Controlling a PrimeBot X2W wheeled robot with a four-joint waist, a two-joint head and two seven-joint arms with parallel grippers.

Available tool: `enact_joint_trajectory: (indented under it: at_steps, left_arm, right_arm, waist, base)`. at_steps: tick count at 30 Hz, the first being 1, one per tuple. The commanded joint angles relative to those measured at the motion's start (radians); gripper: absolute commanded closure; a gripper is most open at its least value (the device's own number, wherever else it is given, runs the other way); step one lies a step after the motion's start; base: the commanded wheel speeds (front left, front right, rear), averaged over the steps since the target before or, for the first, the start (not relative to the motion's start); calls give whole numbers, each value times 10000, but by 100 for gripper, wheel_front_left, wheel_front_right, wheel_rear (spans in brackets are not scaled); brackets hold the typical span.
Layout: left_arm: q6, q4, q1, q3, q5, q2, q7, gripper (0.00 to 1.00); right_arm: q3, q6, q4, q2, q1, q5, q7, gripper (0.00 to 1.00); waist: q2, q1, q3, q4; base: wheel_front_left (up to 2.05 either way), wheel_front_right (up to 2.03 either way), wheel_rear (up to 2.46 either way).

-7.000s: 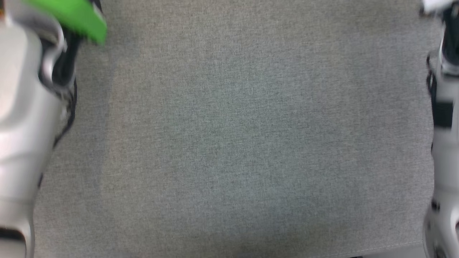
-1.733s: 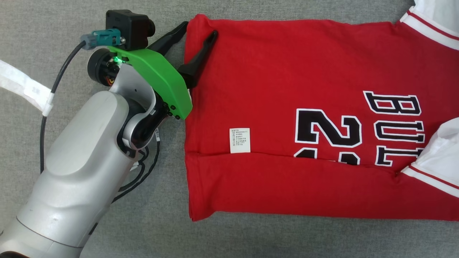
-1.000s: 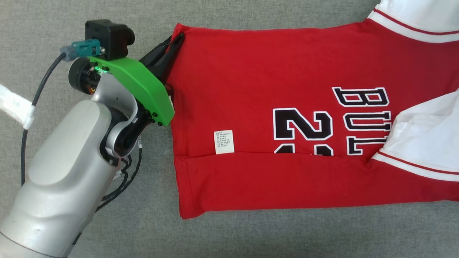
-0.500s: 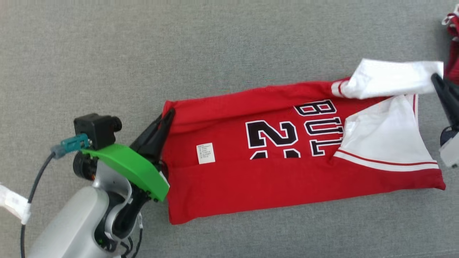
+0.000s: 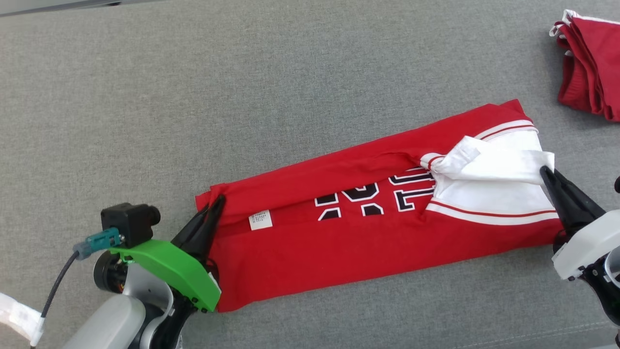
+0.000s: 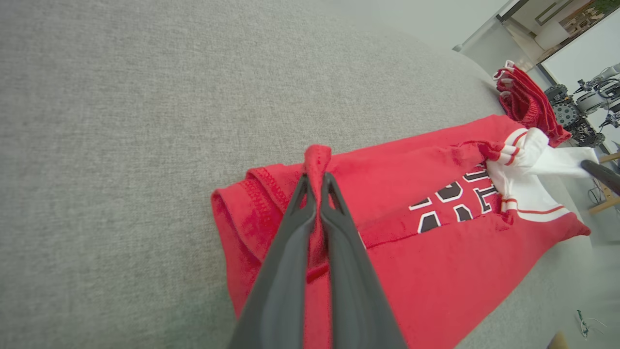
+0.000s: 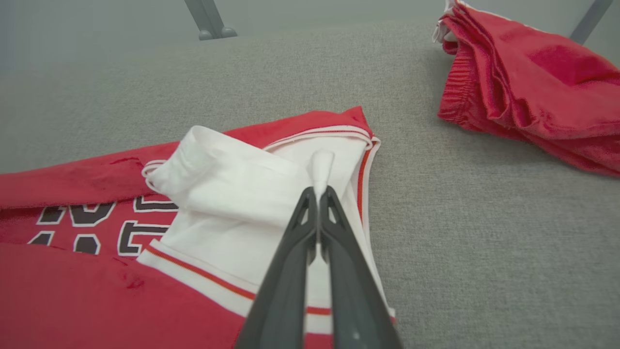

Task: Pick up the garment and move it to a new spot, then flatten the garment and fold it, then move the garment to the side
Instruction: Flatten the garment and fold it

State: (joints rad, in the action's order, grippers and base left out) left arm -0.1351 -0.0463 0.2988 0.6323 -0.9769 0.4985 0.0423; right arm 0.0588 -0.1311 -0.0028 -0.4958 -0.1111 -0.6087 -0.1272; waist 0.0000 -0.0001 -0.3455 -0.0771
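left end effector (image 5: 217, 202): closed, pinching the red hem corner of the jersey (image 5: 339, 247).
right end effector (image 5: 545, 170): closed, pinching the white sleeve (image 5: 494, 162).
jersey: folded, lying on the counter (image 5: 193, 97), stretched between both.
red pile (image 5: 588, 72): beyond the right end effector, apart.

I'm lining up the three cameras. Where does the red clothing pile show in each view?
Head view: the red clothing pile is in the top right corner, apart from the jersey.
Left wrist view: the red clothing pile is upper right, beyond the jersey's far end.
Right wrist view: the red clothing pile is upper right.
Shared landmark: the jersey's white sleeve.
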Motion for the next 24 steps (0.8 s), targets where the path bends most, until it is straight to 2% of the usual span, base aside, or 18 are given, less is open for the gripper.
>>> enact_joint_trajectory:
  at_steps: [1, 7, 10, 14, 16, 20, 24]
  left_arm:
    - [-114, 162, -259, -56, 76, 52, -135, 0]
    - [-537, 942, -1347, 429, 702, 397, -520, 0]
    - [-910, 1035, -1895, 66, 649, 232, -1358, 0]
    - [-1367, 999, -2109, -526, 969, -186, -2677, 0]
    - [-1445, 968, -1959, -702, 1449, -336, -2939, 0]
    - [-1360, 863, -1777, -1186, 2266, -1065, -3085, 0]
    - [-988, 683, -2176, -1906, 3210, -1849, -3070, 0]
  right_arm:
    - [97, 8, 78, -83, 51, 15, -65, 0]
    - [428, 6, -194, -780, 642, -802, -1081, 0]
    - [-390, 9, -421, -1141, 718, -1132, -1465, 0]
    - [-1393, 3, -217, -872, 175, -692, -2034, 0]
    - [-1334, 3, -7, -702, -136, -459, -2533, 0]
    - [-916, 6, 621, -390, -645, -74, -3416, 0]
    - [-645, 6, 1499, -255, -994, 492, -3806, 0]
  waist:
    - [0, 1, 74, 1]
    - [0, 1, 505, -26]
    - [0, 1, 557, 29]
    - [0, 1, 351, 249]
    - [0, 1, 234, 431]
    - [0, 1, 37, 813]
    - [0, 1, -131, 1063]
  base:
    - [0, 0, 0]
    - [0, 0, 0]
    - [0, 0, 0]
    - [0, 0, 0]
    - [0, 0, 0]
    - [0, 0, 0]
    - [0, 0, 0]
